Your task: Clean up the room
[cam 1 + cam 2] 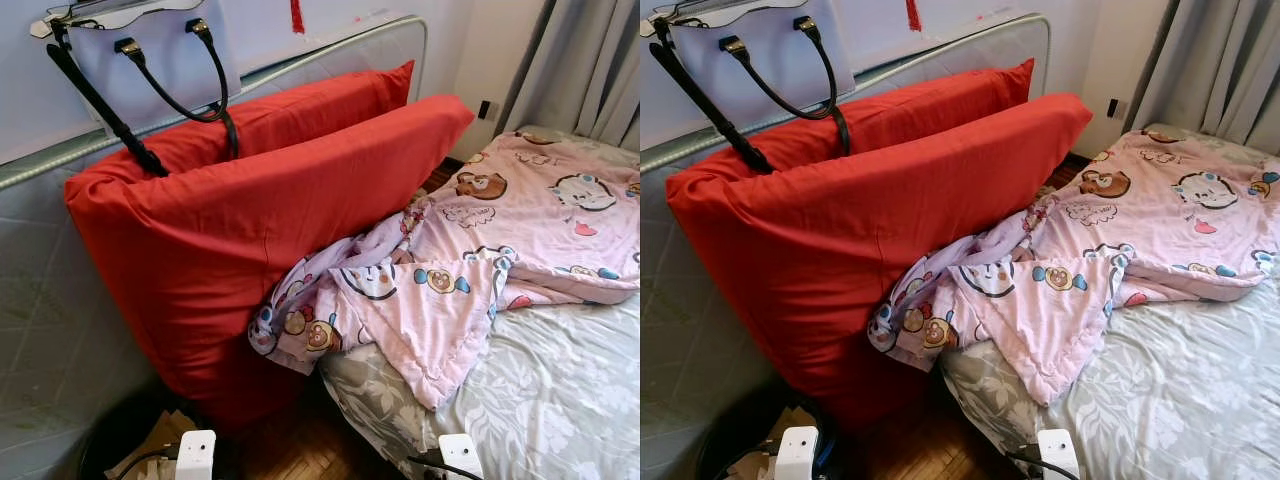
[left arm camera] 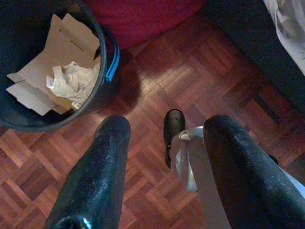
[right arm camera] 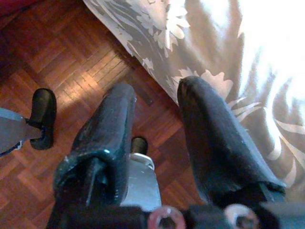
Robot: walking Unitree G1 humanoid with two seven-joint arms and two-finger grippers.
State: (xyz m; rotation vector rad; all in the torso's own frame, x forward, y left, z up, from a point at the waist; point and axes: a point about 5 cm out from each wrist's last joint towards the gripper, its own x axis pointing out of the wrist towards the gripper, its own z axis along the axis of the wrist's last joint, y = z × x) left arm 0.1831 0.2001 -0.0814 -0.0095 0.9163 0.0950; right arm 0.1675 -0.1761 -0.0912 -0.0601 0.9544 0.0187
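A pink cartoon-print blanket (image 1: pixel 480 250) lies rumpled across the bed (image 1: pixel 560 400), one corner hanging over the bed's side. One large red folded mattress stands on edge between the bed and a grey padded panel (image 1: pixel 40 320). A pale lilac handbag (image 1: pixel 150 50) with black straps rests at the top edge of the panel. My left gripper (image 2: pixel 167 126) hangs open over the parquet floor (image 2: pixel 190 71), beside a black bin (image 2: pixel 102 81) holding cardboard and crumpled paper. My right gripper (image 3: pixel 157 90) hangs open at the bed's edge, with nothing between its fingers.
Grey curtains (image 1: pixel 590 60) hang at the far right behind the bed. A narrow strip of wooden floor (image 1: pixel 300 445) runs between the folded mattress and the bed. The bin (image 1: pixel 120 440) stands at my lower left. My feet (image 3: pixel 43 117) are on the parquet.
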